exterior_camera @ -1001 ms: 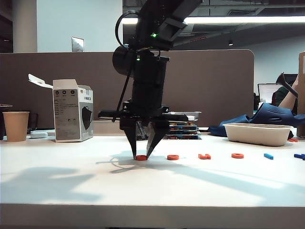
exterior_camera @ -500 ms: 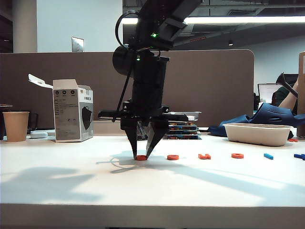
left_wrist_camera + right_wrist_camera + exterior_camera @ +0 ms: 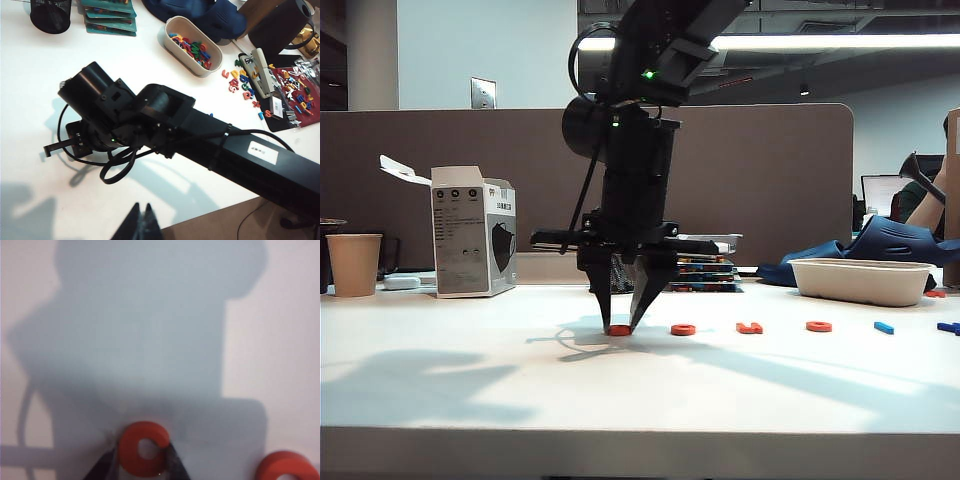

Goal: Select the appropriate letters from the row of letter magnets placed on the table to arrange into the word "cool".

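Note:
On the white table (image 3: 470, 390) my right gripper (image 3: 620, 325) points straight down, its fingertips at the surface. It is shut on the orange-red C (image 3: 618, 330). In the right wrist view the C (image 3: 129, 450) sits flat between the two dark fingers (image 3: 107, 465), touched on both sides, within my right gripper (image 3: 143, 454). To its right the row runs on: an O (image 3: 683, 329) (image 3: 287, 467), a hook-shaped orange-red magnet (image 3: 749, 328), a second O (image 3: 818, 326), and a light-blue bar (image 3: 884, 327). My left gripper (image 3: 142, 205) hangs shut and empty near the table's front edge.
A darker blue magnet (image 3: 948, 327) lies at the far right. A white oblong tub (image 3: 860, 280) holding coloured letters (image 3: 192, 47) stands at the back right. Stacked clear trays (image 3: 705, 272), a mask box (image 3: 472, 245) and a paper cup (image 3: 353, 263) line the back.
The right gripper's fingers have drawn in slightly onto the C and the hand has edged a little to the right. The other magnets have not moved.

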You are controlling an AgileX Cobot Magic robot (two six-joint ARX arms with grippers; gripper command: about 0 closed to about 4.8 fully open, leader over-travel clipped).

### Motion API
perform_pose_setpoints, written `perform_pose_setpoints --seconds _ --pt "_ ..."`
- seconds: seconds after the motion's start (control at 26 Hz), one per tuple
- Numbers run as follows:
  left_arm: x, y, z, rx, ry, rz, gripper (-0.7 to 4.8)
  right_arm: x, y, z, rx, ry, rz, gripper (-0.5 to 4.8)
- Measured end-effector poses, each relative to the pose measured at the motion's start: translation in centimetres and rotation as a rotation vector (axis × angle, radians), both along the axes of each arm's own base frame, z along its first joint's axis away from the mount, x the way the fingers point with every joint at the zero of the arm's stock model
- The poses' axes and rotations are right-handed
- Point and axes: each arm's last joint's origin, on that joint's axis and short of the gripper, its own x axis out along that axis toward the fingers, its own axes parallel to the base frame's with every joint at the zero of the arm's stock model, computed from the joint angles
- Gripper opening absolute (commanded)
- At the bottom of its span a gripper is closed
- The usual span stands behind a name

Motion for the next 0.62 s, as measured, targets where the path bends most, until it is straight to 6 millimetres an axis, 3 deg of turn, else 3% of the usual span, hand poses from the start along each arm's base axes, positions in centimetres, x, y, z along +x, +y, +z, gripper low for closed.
perform_pose_setpoints --seconds 0.62 --pt "0.0 0.0 0.0 0.0 0.0 0.0 -0.03 -0.8 -0.9 2.9 0.006 -0.011 -0.005 1.03"
